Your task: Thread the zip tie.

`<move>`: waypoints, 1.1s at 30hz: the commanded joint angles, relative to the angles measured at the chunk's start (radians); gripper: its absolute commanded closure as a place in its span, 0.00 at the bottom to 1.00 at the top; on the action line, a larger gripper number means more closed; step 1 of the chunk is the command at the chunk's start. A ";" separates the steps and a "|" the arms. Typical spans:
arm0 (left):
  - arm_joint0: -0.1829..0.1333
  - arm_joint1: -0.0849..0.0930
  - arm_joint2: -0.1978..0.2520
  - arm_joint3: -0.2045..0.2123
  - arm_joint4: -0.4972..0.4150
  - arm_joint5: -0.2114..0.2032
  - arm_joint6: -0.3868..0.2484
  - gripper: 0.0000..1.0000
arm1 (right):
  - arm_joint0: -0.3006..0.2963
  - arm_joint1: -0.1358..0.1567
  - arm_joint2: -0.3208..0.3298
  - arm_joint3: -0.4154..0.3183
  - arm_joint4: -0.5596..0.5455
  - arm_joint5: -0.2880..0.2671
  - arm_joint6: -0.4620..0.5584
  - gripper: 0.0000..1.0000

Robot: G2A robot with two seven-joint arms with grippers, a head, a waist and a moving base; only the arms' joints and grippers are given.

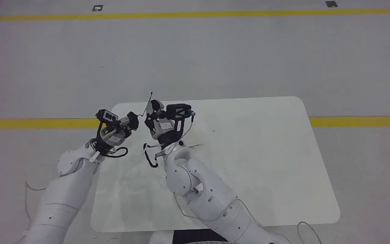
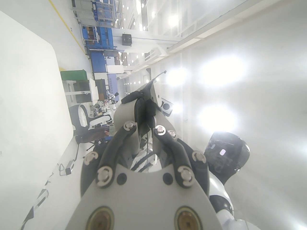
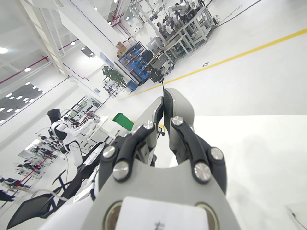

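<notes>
The zip tie (image 1: 148, 104) is a thin black strip that stands up above the back left part of the white table (image 1: 262, 165). My left gripper (image 1: 132, 121) is held above the table just left of it. In the left wrist view its fingers are shut (image 2: 146, 95), and the zip tie's strand (image 2: 159, 75) runs out past their tips to a small head. My right gripper (image 1: 153, 111) is close beside the left one. In the right wrist view it is shut (image 3: 164, 98) on the thin black strand (image 3: 163, 86), which pokes out beyond the pads.
A short thin dark strand (image 1: 192, 146) lies on the table just right of my right arm. The table's back left corner is close under both grippers. The table surface (image 3: 251, 149) stretches bare to the right and front.
</notes>
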 commanded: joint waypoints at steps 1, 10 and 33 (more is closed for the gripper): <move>0.003 0.000 -0.002 -0.006 0.001 0.004 0.001 1.00 | -0.002 0.001 -0.002 -0.002 0.006 0.010 -0.003 1.00; 0.013 -0.002 -0.007 -0.026 0.006 0.010 0.002 1.00 | -0.001 0.005 -0.021 -0.014 0.057 0.065 -0.021 1.00; 0.021 -0.009 -0.022 -0.042 0.002 0.010 0.005 1.00 | -0.012 0.018 -0.053 -0.009 0.057 0.029 -0.046 1.00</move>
